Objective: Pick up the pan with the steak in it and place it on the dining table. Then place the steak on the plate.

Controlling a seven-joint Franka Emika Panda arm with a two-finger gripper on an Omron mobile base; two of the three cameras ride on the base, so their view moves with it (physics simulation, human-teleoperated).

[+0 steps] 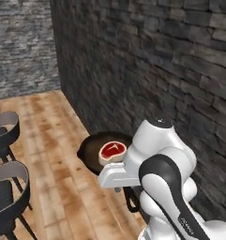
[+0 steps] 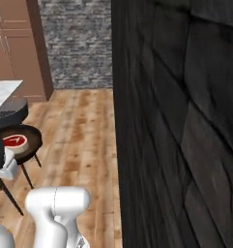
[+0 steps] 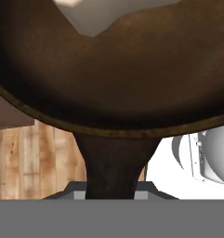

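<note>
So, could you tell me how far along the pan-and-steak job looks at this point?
Done: the pan is off the stove, carried above the wooden floor with the steak lying in it. In hand: the hand view has the pan's handle running down into the gripper, apparently clamped. Left: set the pan on the dining table, then move the steak onto the plate.

A rendered home kitchen with a dining area is showing here: dark stone brick walls [image 1: 152, 61] are filling the upper right of the left base view, a wooden plank floor [image 1: 48, 140] is running below, brown wooden cabinets [image 2: 14, 46] are standing upper left in the right base view, and dark stools [image 1: 6, 136] are sitting at the left edge.
</note>
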